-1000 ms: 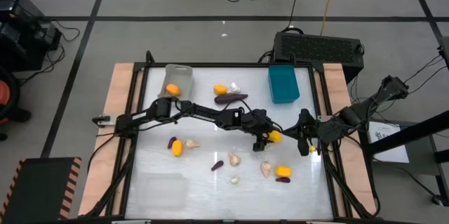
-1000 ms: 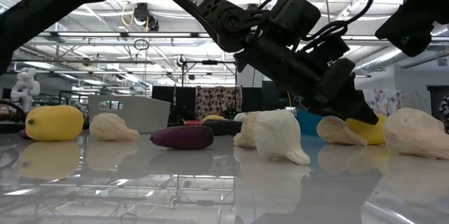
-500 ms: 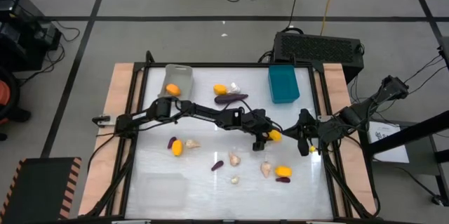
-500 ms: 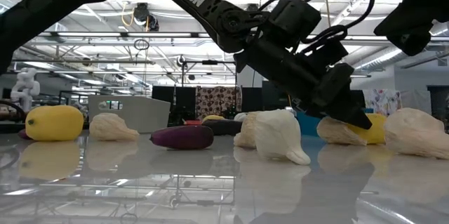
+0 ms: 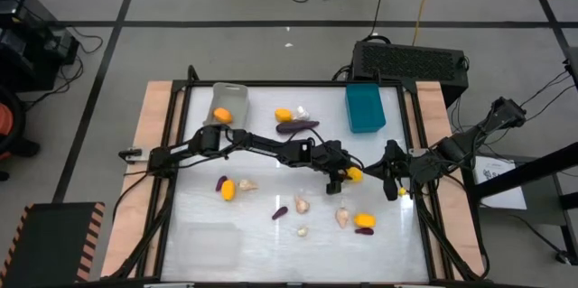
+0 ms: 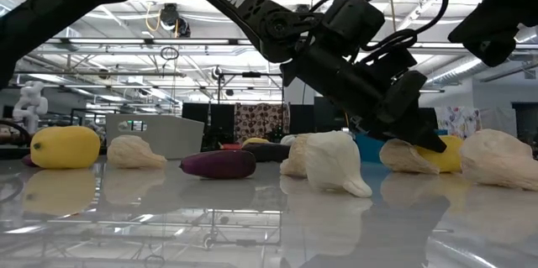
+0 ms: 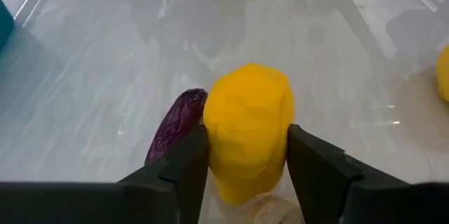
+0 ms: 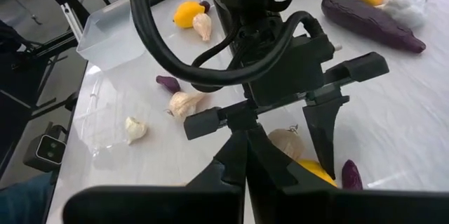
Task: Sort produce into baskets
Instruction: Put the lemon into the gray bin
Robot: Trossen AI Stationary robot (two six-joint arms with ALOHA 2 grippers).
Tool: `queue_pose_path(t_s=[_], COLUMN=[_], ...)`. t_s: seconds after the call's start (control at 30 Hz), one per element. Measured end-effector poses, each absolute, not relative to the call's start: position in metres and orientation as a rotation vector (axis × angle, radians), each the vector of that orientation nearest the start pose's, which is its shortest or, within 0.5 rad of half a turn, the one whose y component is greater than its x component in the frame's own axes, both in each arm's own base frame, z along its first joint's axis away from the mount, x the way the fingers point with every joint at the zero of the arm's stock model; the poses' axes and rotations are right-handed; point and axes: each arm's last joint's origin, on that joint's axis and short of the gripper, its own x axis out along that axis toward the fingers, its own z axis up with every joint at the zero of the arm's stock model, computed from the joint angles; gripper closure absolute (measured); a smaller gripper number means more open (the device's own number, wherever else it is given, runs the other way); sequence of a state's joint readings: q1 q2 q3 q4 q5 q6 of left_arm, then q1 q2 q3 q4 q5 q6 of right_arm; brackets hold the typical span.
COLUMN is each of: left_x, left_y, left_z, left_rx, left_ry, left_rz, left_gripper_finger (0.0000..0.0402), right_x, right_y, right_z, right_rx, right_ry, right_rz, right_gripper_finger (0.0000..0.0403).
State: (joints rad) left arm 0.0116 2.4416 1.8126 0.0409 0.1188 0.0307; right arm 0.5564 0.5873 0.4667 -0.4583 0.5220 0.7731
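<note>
Fingers closing round a small toy fruit.

Nearest the table's front edge lie a round orange-yellow toy fruit [image 5: 365,220] and a small dark purple toy eggplant [image 5: 364,230]. Farther in, near the middle right of the shiny white table [image 5: 262,243], the left gripper [image 5: 344,178] has its two dark fingers [image 7: 184,169] pressed on both sides of a bumpy orange-yellow plastic fruit [image 7: 248,130]. It looks light, hard and a bit slippery, so squeezing its fat middle seems best. The right gripper [image 5: 393,172] waits just beside it, pinched together on nothing. At the far edge sits the teal-blue plastic bin [image 5: 365,107].
</note>
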Motion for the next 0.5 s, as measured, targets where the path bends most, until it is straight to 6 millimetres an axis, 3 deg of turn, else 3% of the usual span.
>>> queue_pose_path(t_s=[0.27,0.5], left_x=[0.549,0.544], left_y=[0.003,0.011], left_z=[0.166,0.203], left_rx=[-0.002,0.057], left_ry=[0.502,0.703], left_rz=[-0.113,-0.127], left_gripper_finger=[0.0224,0.0224], right_x=[0.118,0.118], right_y=[0.056,0.056], right_z=[0.231,0.231], right_rx=[0.46,0.451], right_ry=[0.461,0.463], right_rz=[-0.148,-0.142], right_gripper_finger=[0.0403,0.0403])
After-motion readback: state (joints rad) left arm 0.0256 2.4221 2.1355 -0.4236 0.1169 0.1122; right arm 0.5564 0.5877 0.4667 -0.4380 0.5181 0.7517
